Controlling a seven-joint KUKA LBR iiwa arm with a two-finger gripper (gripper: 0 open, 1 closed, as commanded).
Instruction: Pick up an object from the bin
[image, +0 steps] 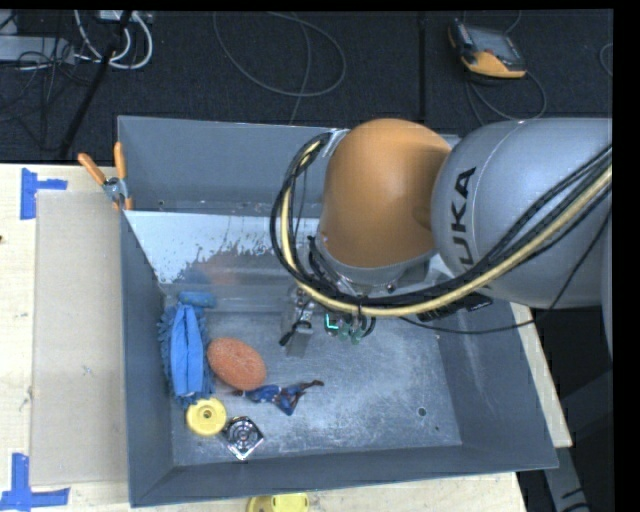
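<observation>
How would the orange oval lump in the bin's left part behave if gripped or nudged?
The orange oval lump looks rounded, so it would probably roll when nudged. Its matte, rough-looking surface suggests fair grip rather than slipperiness. Its weight cannot be judged.

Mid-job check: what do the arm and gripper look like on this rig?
A silver-grey, rounded arm with black KUKA lettering. A smooth orange dome cover sits at the wrist, with black and pale yellow cables looped around it. Below is a small dark metal gripper with a green light beside it.
</observation>
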